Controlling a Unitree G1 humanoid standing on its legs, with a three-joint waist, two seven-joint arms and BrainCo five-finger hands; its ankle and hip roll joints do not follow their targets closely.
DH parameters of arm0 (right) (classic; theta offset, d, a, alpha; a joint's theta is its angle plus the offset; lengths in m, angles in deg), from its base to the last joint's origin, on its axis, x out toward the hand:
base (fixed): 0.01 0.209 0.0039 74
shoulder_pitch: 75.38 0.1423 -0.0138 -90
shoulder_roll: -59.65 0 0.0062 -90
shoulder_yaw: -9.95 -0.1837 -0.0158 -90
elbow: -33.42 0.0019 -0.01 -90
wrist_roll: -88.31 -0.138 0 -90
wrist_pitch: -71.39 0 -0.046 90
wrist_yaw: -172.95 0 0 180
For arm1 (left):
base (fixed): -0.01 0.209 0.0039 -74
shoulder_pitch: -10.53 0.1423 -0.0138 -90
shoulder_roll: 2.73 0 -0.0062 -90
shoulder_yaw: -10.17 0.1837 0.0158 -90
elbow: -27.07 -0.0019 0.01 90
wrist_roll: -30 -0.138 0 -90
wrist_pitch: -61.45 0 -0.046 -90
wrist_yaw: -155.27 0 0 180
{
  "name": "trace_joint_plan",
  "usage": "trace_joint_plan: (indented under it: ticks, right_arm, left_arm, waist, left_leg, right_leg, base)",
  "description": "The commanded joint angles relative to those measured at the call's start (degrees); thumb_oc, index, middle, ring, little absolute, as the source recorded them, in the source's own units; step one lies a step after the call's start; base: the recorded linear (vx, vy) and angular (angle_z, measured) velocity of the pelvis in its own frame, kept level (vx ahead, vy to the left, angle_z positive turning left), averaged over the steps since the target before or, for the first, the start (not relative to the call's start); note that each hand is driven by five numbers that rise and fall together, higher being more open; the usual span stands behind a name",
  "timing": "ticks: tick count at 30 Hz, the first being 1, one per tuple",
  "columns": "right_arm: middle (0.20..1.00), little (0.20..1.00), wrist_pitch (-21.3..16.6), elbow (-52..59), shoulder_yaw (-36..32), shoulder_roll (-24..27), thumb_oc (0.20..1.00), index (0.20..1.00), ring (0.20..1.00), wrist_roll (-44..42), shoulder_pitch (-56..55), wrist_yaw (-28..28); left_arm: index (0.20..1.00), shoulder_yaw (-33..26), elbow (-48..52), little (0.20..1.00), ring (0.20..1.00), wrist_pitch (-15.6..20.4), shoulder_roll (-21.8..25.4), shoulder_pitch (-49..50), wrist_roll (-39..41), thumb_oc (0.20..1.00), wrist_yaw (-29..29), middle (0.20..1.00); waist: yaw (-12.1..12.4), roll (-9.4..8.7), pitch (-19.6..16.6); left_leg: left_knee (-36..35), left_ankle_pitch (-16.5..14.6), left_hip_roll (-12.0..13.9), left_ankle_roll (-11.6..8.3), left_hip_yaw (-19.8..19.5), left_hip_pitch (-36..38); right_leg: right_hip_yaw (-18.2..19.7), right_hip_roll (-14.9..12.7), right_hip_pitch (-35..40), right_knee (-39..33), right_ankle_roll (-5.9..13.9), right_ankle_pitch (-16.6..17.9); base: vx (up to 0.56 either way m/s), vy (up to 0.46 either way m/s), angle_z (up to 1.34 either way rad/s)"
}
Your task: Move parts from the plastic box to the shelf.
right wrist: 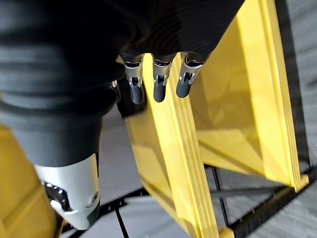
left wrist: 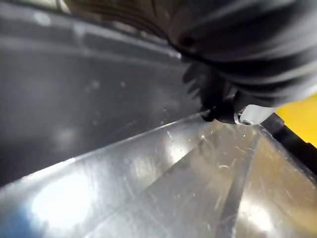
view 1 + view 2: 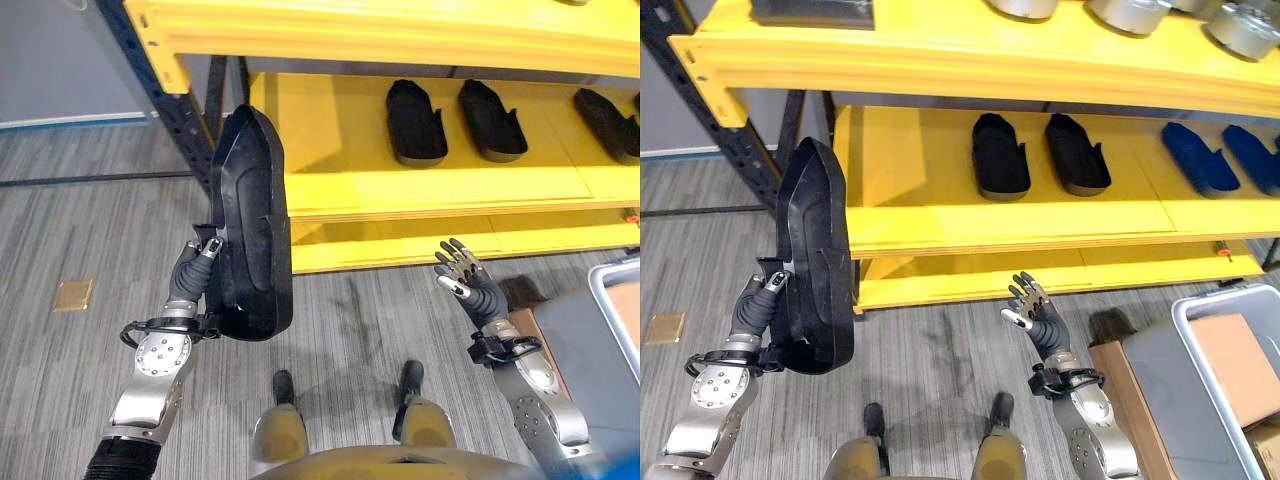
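Observation:
A large black moulded part (image 3: 250, 220) stands upright in my left hand (image 3: 195, 270), whose fingers curl round its lower left edge. It hangs in front of the left end of the yellow shelf (image 3: 340, 160), above the floor. Its dark surface (image 2: 74, 89) lies close in the left wrist view. My right hand (image 3: 1038, 315) is raised before the shelf's lower level, fingers (image 1: 156, 82) straight and spread, holding nothing. The grey plastic box (image 3: 1200, 305) sits at the lower right on the floor.
Two black parts (image 3: 415, 122) (image 3: 490, 120) lie on the middle shelf, with blue parts (image 3: 1200, 160) further right. Silver metal pieces (image 3: 1130, 15) stand on the top level. A dark blue upright post (image 3: 165, 100) flanks the shelf's left. A brown board (image 3: 1230, 365) lies in the box.

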Motion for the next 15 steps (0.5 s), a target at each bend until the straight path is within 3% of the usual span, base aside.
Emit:
trace_joint_plan:
  ticks: [1,2,3,10,15]
  right_arm:
    - [1.0,1.0,-2.6,2.8,-2.7,3.7,1.0,1.0,1.0,1.7,2.3,-1.1]
    - [1.0,1.0,-2.6,3.2,-3.9,5.1,1.0,1.0,1.0,1.2,1.4,-1.6]
    - [1.0,1.0,-2.6,3.2,-4.3,5.4,1.0,1.0,1.0,1.1,0.7,-1.5]
    - [1.0,1.0,-2.6,4.2,-4.4,6.1,1.0,1.0,1.0,1.0,-0.5,-1.8]
    - [1.0,1.0,-2.9,4.5,-3.6,6.0,1.0,1.0,1.0,0.2,-0.5,-0.9]
  left_arm:
    - [0.2,0.9,6.9,0.2,0.2,5.3,-0.7,-1.5,-1.7,0.2,1.3,0.2]
    - [0.2,1.9,7.4,0.2,0.2,5.2,-1.7,-1.5,-0.7,0.2,2.3,0.2]
    - [0.2,3.0,6.9,0.2,0.2,5.2,-2.3,-3.3,-0.4,0.2,2.1,0.2]
    - [0.2,4.8,6.4,0.2,0.2,5.5,-2.7,-8.9,-1.7,0.2,0.2,0.2]
    - [0.2,3.7,4.1,0.2,0.2,6.6,-3.9,-15.6,-2.2,0.2,-6.6,0.2]
  waist:
    - [0.8,-0.3,-2.1]
    - [-0.2,0.53,-4.1]
    - [-1.0,1.44,-4.4]
    - [-2.8,2.81,-3.7]
    - [-3.9,3.11,-2.0]
  left_leg:
    - [2.2,-2.1,3.4,-3.62,0.1,2.6]
    - [0.6,0.1,6.8,-5.51,1.0,4.4]
    - [-0.2,1.1,7.9,-6.04,1.2,5.0]
    - [-0.7,1.8,9.2,-6.58,2.6,5.1]
    - [-0.3,2.5,10.2,-7.01,3.8,2.4]
  right_leg:
    - [0.6,-0.5,4.1,4.3,1.51,0.4]
    - [-0.2,2.3,6.7,4.6,0.1,-2.8]
    - [-0.5,3.2,7.0,5.6,-0.58,-4.4]
    - [0.2,4.0,4.9,8.5,-1.35,-6.3]
    - [1.6,4.1,-0.3,11.0,-1.36,-6.3]
  base:
    - [0.26,-0.429,0.18]
    - [0.28,-0.464,0.14]
    - [0.24,-0.414,0.0]
    - [0.04,-0.071,-0.06]
    - [-0.04,-0.027,-0.12]
